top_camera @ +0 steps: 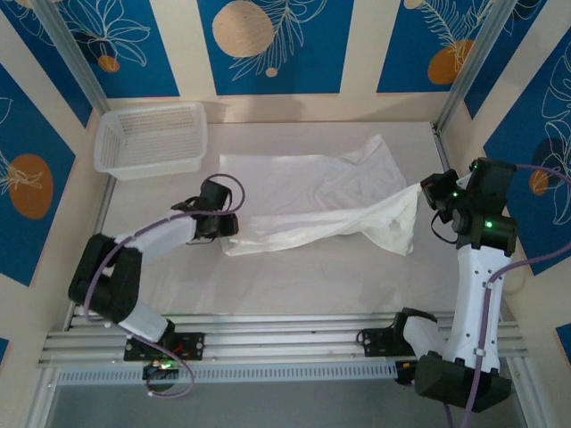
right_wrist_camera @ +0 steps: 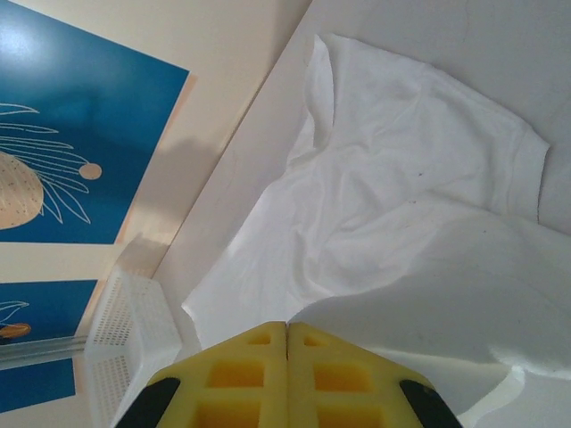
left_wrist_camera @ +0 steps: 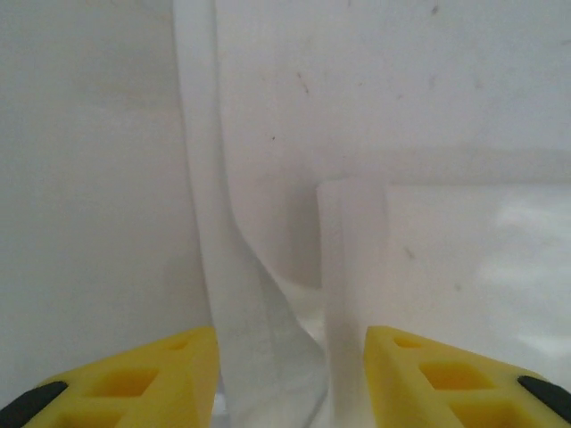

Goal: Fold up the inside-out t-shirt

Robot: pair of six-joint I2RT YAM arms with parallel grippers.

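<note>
Shirt (top_camera: 312, 201) is lying crumpled across the middle of the table (top_camera: 312, 285), its 3 o'clock edge being drawn up taut to the right gripper (top_camera: 426, 190), whose jaws are sitting together and appearing to pinch that edge. At the 8 o'clock corner the left gripper (top_camera: 227, 223) is moving with fingers (left_wrist_camera: 178, 374) apart and a strip of hem running between them, unclamped. Risk, as I am judging it: if the right arm is pulling toward 3 o'clock while the left is gripping nothing, the thin cloth is dragging and bunching instead of flattening, or the small pinch is slipping free.
</note>
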